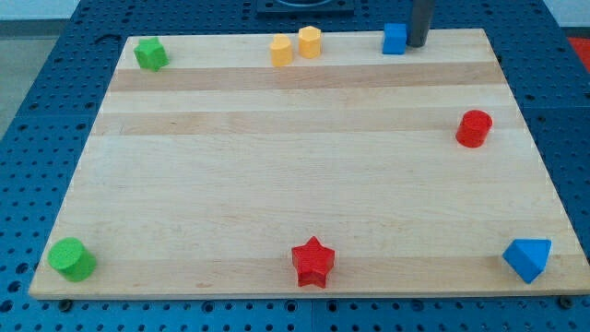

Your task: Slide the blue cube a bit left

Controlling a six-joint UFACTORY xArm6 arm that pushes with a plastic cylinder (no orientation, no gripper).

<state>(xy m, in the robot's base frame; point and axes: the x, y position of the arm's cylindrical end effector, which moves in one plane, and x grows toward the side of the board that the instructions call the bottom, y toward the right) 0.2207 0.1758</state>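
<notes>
Camera view: the blue cube point(395, 39) sits at the desk's point(295, 194) top edge, with my tip point(417, 45) touching or just beside its right face; the rod ends plain, with no hand. Left of the cube, two yellow blocks point(281, 50) point(309, 41) stand nearby in its line, and a green block point(150, 54) farther left.

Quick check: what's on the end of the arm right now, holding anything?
No claw: just a rod, holding nothing.
My tip sits right beside the blue cube, on its right in the view; contact cannot be told.
</notes>
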